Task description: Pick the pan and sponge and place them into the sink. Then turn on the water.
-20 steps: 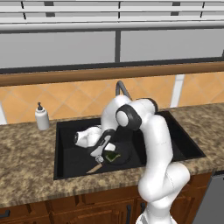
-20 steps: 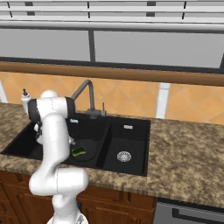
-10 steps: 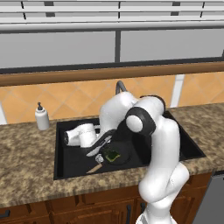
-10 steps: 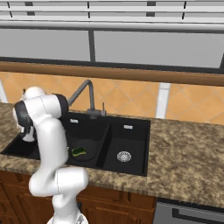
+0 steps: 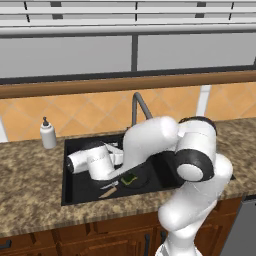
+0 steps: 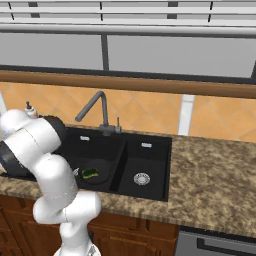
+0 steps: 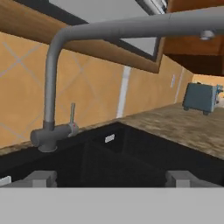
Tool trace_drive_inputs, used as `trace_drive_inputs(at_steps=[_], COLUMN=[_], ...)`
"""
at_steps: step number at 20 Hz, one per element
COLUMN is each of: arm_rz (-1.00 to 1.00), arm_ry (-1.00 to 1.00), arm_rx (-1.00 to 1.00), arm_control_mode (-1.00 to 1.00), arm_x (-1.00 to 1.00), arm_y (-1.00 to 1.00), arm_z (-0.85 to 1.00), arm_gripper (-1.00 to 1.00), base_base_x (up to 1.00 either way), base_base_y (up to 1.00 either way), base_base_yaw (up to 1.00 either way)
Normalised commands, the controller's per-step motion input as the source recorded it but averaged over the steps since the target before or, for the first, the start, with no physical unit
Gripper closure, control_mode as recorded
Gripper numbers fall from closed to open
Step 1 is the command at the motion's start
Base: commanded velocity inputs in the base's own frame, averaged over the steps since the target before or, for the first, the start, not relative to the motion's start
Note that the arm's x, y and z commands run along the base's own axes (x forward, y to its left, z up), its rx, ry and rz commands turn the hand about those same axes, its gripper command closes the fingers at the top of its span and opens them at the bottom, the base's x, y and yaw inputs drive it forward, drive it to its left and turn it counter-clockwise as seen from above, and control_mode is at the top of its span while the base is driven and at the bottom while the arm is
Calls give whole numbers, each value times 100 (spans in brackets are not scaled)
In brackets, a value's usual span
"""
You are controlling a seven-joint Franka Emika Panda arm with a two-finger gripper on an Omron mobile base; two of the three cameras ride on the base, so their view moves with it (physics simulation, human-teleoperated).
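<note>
Left base view sits behind the arm on its left side, looking forward and down across the table (image 5: 30, 195) at the sink (image 5: 75, 192), with the tiled wall and window at the far side. Right base view takes the same stance from the arm's right, so the faucet (image 6: 95, 107) and both basins sit centre frame and more table stretches off to the right. Both share the sink, the faucet and the soap bottle (image 5: 48, 134). Hand view rides low and close above the sink, facing the faucet (image 7: 52, 87) and looking along the table toward a far toaster (image 7: 199, 98).
</note>
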Motion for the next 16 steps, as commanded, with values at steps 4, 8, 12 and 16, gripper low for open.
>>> trace_drive_inputs(at_steps=[4, 8, 12, 16], arm_rz=[0, 0, 0, 0], arm_ry=[-18, -15, -19, -24], arm_rx=[35, 46, 48, 54], arm_control_mode=[-100, -100, -100, -100], arm_x=[-100, -100, -100, -100], arm_y=[0, -8, -27, -74], arm_z=[59, 57, 59, 49], arm_gripper=[-100, -100, -100, -100], base_base_x=[0, 0, 0, 0], base_base_y=[0, 0, 0, 0], base_base_yaw=[0, 0, 0, 0])
